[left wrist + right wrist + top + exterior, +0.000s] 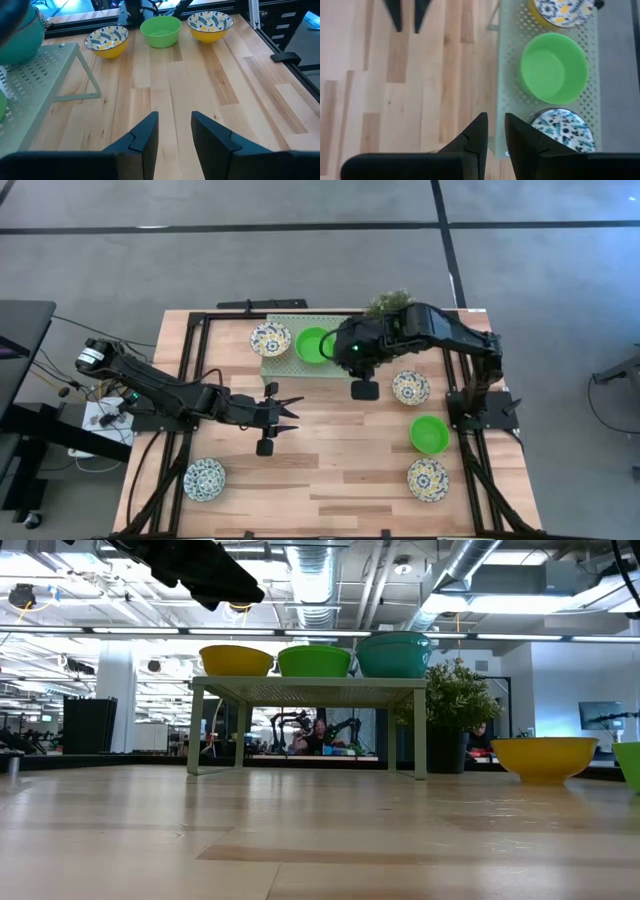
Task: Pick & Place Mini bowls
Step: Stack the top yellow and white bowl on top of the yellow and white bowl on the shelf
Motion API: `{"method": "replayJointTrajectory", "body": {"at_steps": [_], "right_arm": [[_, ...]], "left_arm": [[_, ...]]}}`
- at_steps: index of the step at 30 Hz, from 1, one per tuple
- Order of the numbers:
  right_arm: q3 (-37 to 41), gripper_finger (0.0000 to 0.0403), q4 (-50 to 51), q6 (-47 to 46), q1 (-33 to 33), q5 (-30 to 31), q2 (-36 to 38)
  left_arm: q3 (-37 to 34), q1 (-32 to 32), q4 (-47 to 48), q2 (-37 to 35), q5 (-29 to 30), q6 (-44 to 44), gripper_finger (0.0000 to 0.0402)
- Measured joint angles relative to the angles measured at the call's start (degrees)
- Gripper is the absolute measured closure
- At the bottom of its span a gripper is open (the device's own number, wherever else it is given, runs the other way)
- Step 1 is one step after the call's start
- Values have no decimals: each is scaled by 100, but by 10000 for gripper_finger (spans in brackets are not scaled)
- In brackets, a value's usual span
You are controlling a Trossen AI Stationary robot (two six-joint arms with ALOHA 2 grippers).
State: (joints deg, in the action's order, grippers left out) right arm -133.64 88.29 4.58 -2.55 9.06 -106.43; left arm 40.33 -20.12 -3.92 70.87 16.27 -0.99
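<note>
Right pincer (492, 131) hangs over the rack (285, 365) edge upper centre, narrowly parted, holding nothing. Three mini bowls sit on the rack, green bowl (553, 68) in the middle. Left pincer (174, 131) empty, gap wider, mid-worktop. Risk: descending here clips the rack edge or patterned bowl (563, 130).

grey floor (560, 300), ceiling ducts (310, 570) (exposed)

Bright even overhead light, soft shadows, sharp.
</note>
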Motion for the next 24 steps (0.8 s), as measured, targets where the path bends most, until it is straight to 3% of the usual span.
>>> {"method": "replayJointTrajectory", "body": {"at_steps": [16, 20, 24], "right_arm": [[210, 343, -34, -389, -743, 4, 60], [498, 343, 208, -721, -793, 107, 568], [689, 343, -169, -1150, -824, 691, 1442]], "left_arm": [[-2, -530, 2, 0, 0, 0, 284], [-2, -622, 2, 0, -1, 112, 284], [-2, -616, -2, 0, 0, 151, 284]]}}
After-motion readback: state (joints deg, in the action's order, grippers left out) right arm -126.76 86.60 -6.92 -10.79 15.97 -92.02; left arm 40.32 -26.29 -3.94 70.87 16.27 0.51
